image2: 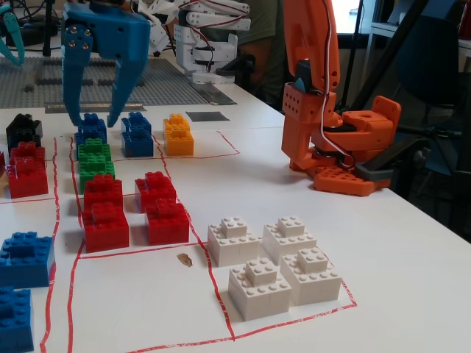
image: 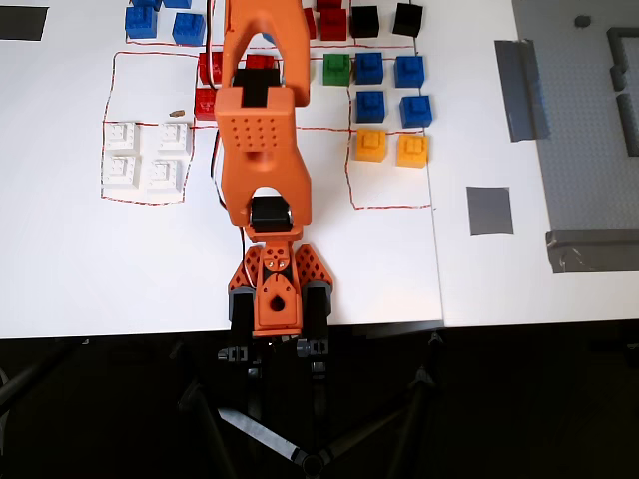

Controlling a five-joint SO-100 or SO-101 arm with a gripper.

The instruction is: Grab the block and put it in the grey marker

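Note:
The green block [image: 337, 68] sits in a row between red and blue blocks inside a red outline. In the fixed view the green block [image2: 94, 156] lies behind the red blocks; it may be two green pieces close together. The grey marker [image: 489, 210] is a flat square patch to the right, bare; it also shows in the fixed view [image2: 207, 115] at the far side. My gripper [image2: 94, 110], with blue fingers, hangs open and empty, raised above the table, its tips showing over the blue blocks just behind the green one. In the overhead view the gripper is mostly hidden under the orange arm near the top edge.
Blue blocks [image: 391, 90] and orange-yellow blocks [image: 391, 148] lie right of the green one, red blocks [image2: 132, 209] and white blocks [image2: 276, 268] near it. A studded baseplate [image: 589, 120] and grey tape strips [image: 519, 90] lie beyond the marker. The orange arm base [image: 275, 289] stands at the front edge.

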